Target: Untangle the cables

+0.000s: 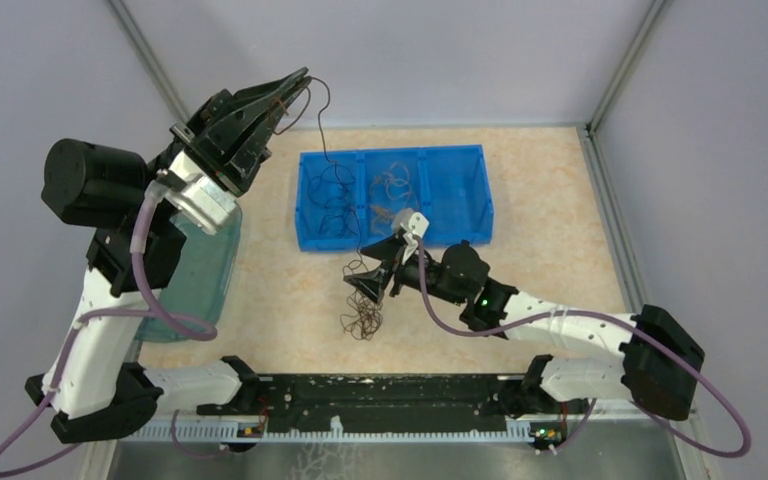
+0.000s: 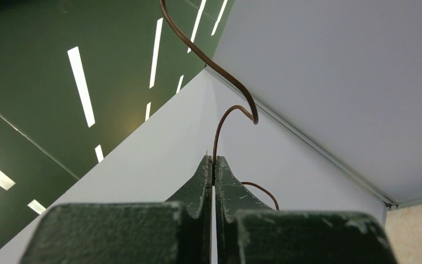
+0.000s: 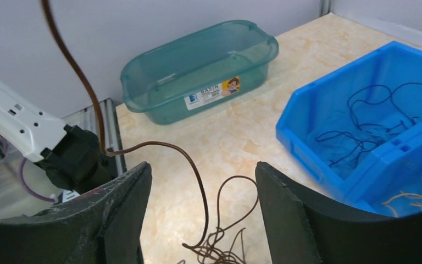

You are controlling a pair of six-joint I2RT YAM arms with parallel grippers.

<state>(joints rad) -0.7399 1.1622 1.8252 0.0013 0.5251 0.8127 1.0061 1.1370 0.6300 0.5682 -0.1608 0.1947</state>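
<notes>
Above far-left corner of desk: left fingers pinch brown cable. I read cable running down to tangle near desk centre. Right fingers, spread, sit nearer to it.

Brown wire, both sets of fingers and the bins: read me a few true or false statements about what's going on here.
1. The left fingers are shut on a brown wire. True.
2. The right fingers are clamped on the brown tangle. False: they stand open above the tangle, which lies on the table.
3. The blue bin holds dark wires in one compartment. True.
4. The green basin is packed with wires. False: no wires show inside it.
</notes>
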